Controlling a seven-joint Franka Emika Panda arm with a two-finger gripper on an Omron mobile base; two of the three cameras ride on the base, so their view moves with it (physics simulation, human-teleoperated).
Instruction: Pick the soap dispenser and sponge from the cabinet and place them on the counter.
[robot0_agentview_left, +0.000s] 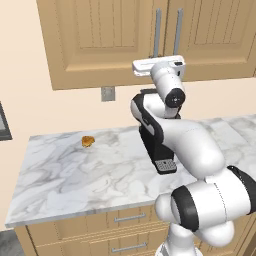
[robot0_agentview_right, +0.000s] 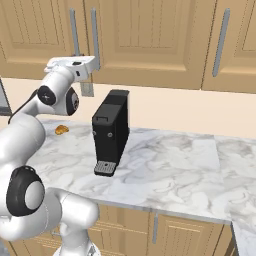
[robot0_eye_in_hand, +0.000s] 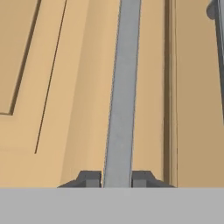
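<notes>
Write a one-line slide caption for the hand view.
Gripper shut on the grey bar handle of a closed light-wood cabinet door.

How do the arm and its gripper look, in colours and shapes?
The arm is made of glossy white rounded segments with dark bands and round dark caps at the joints. The hand is a flat white block. The gripper ends in two small dark grey squarish fingertips. No cables show.
</notes>
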